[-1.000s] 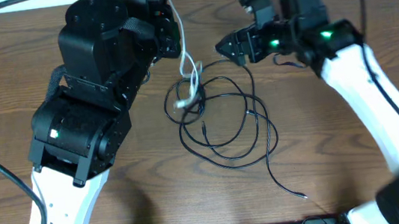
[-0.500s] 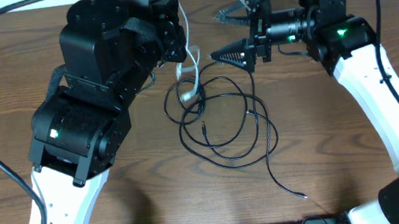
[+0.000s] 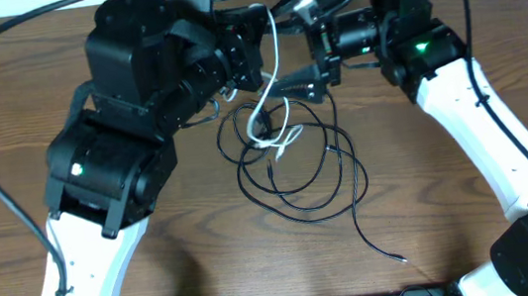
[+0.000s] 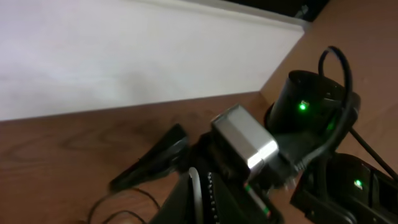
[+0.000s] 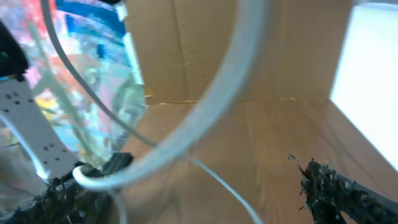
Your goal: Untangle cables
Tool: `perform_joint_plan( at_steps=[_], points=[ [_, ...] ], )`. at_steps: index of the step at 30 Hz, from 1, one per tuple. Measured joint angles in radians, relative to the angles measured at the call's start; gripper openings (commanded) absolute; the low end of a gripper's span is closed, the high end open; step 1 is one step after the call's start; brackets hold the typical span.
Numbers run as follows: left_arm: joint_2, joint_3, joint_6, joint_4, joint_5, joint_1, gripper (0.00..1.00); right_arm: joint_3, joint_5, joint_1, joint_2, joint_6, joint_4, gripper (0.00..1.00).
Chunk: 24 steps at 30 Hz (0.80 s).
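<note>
White cable (image 5: pixel 227 81) is up off the tangle, pinched in the left gripper (image 4: pixel 198 193) high at the back of the table (image 3: pixel 217 263)! The right gripper (image 5: pixel 193 186) has its fingers spread wide, and the white line passes through the gap. Below, the black cable (image 3: pixel 304 215) lies in loose loops, with the white cable's lower end among them.

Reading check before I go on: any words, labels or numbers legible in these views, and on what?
None can be read in any view.
Colourful printed panel, right wrist view: print too blurred to read.
Silver block on the right arm: no marking visible.
White cable: no marking visible.
</note>
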Motion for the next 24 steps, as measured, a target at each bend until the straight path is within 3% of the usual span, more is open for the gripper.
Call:
perform_joint_plan(
  at_steps=[15,24],
  points=[
    [0.059,0.000,-0.018,-0.003,0.036,0.001,0.07,0.000,-0.016,0.042,0.000,0.072,-0.021,0.93],
    [0.059,0.000,-0.064,0.002,0.029,0.008,0.07,0.000,0.016,0.058,0.000,0.093,-0.014,0.65]
  ],
)
